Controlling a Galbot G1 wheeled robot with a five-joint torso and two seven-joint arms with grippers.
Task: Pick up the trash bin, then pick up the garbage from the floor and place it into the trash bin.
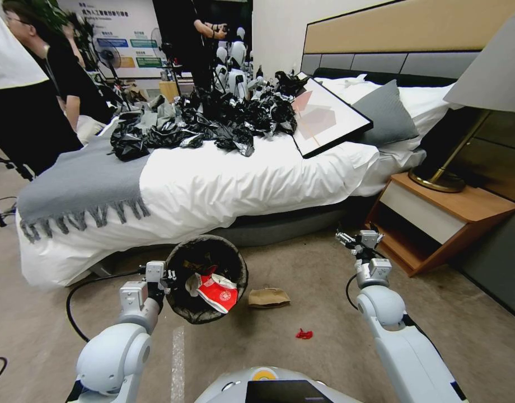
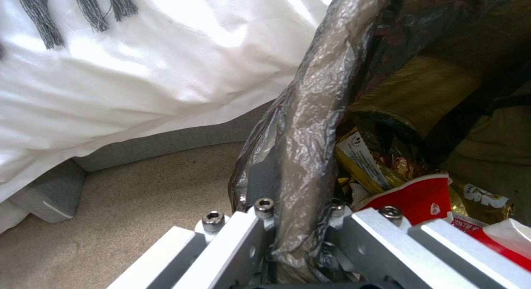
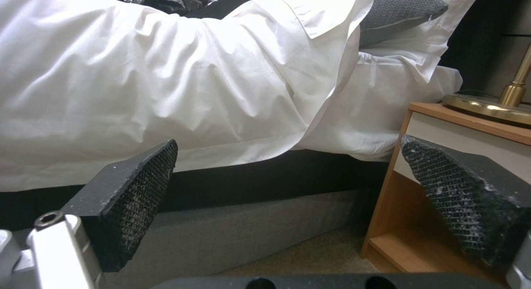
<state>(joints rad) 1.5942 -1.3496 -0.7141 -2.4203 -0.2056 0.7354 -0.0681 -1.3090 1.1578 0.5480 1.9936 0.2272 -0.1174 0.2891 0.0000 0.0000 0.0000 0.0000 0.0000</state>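
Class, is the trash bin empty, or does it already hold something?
It holds litter. The trash bin, gripped at its rim by the left claw, shows a red-and-white packet and yellow wrappers inside.

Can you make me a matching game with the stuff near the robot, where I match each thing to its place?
Things:
1. Small round bin with a black liner bag
2. Flattened brown paper bag
3. Small red scrap
4. Brass-based lamp

Places:
A. On the wooden nightstand
B. On the carpet, nearest the robot's body
C. Held at its rim by the left end effector
D. On the carpet just right of the bin

Pairs: 1-C, 2-D, 3-B, 4-A

The right end effector hangs open near the nightstand, holding nothing.
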